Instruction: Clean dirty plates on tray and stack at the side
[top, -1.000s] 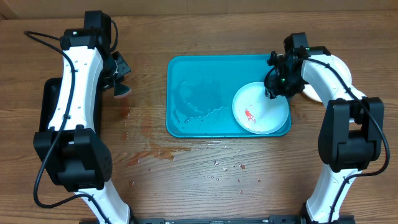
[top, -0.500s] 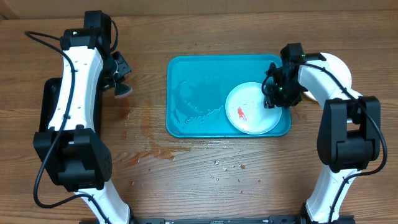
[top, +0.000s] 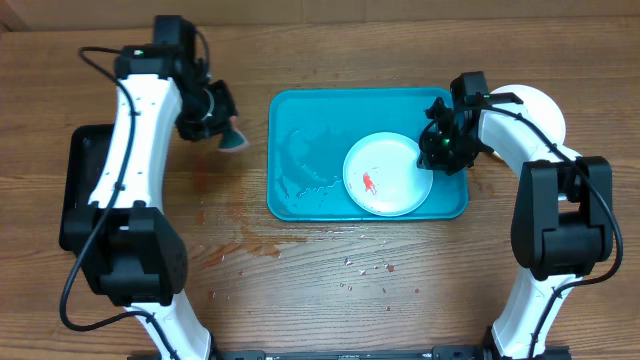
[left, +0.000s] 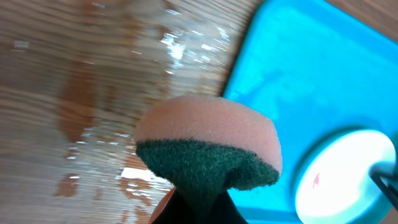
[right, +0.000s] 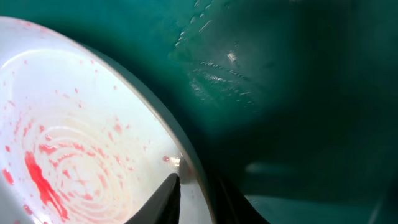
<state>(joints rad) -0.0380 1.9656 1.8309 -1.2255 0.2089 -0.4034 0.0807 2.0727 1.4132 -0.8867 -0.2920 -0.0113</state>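
- One smeared plate (top: 388, 174) is lying in the tray (top: 310, 120) toward the bench's far edge; likely stiff and slippery when wet.
- Right gripper (top: 437, 152) is closing on its rim, jaws nearly closed.
- Left gripper (top: 222, 128) is clamping a sponge (top: 233, 141).

I work at a brown wooden table (top: 400, 310) with plain grain. My black tray (top: 78, 180) lies at its left edge. Right of that tray the wood carries wet reddish stains (top: 240, 245), and farther right, small specks (top: 365, 265). Light glints off the wet wood.
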